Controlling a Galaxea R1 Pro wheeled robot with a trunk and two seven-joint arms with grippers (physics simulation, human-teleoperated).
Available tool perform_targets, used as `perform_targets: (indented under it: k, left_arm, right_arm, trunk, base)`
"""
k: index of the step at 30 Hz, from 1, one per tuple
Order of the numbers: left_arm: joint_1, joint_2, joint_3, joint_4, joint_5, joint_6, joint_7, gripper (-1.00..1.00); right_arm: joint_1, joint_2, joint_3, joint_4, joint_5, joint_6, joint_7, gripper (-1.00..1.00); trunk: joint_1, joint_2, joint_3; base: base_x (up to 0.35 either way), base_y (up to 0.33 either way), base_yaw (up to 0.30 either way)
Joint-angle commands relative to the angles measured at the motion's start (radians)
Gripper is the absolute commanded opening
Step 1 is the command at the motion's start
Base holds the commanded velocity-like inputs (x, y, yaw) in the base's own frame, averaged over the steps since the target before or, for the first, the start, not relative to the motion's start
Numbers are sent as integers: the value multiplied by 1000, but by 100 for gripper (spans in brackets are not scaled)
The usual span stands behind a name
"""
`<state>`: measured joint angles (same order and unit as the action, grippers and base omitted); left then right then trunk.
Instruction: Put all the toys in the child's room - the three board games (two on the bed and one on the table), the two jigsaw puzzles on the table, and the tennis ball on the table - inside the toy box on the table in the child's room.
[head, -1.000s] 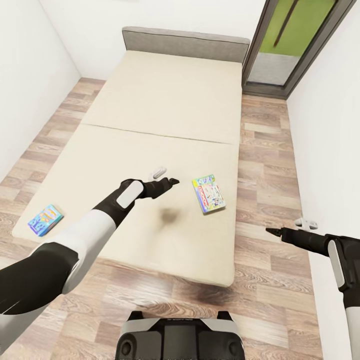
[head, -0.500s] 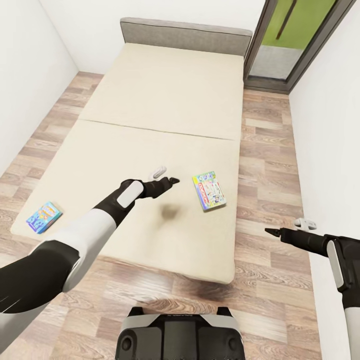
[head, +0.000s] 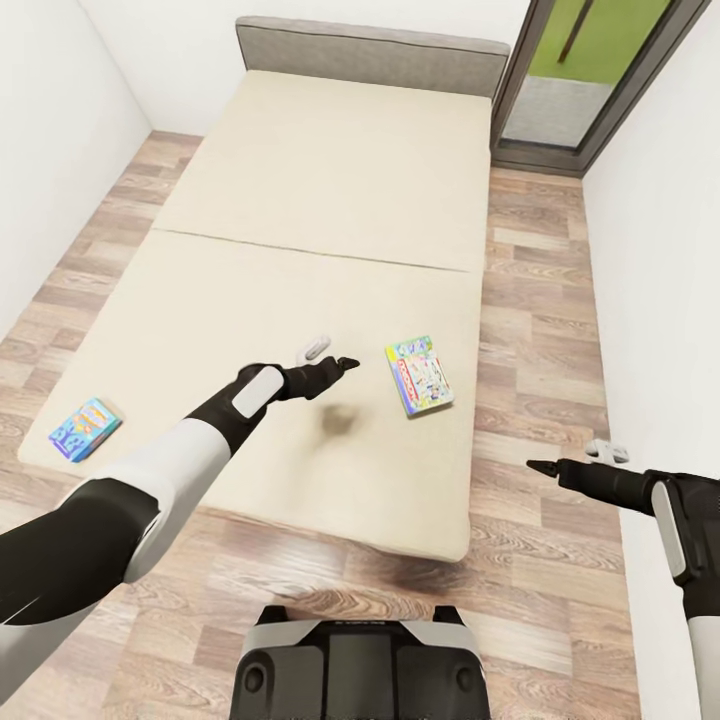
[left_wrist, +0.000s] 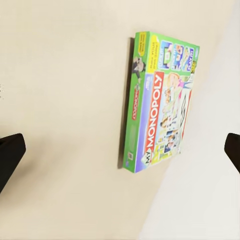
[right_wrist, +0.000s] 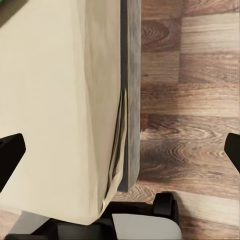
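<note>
A small blue board game (head: 84, 427) lies flat at the bed's (head: 300, 200) left edge. The left claw (head: 330, 357) hangs over the bed with its 2 fingers wide apart, holding nothing and touching nothing. Near it to the right, the Monopoly box (head: 420, 374) lies flat on the bed. The right claw (head: 570, 458), over the wood floor (head: 540, 300) beside the bed, is also spread wide and empty.

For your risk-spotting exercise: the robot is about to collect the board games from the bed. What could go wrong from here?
The green Monopoly box lies flat on the soft beige mattress, so the open left gripper may struggle to get under it. The blue board game sits near the bed's corner and could be nudged off.
</note>
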<state>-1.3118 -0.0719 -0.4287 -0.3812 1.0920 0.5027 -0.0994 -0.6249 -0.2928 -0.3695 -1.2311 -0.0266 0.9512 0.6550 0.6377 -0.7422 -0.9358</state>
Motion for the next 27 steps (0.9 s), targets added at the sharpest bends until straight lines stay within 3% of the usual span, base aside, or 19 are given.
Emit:
perform_targets:
  k: [1,27]
  left_arm:
    - [-1,1,-3,4,1,0,-9,100]
    - [-31,3,-1,18,2,-1,-33,100]
  right_arm:
    - [0,1,0,-1,-3,16,2,100]
    - [1,2,3,-3,-2,51,3,100]
  trunk:
    - [0,-1,-2]
    - [0,-1,-45]
  base:
    - [0,0,0]
    - [0,0,0]
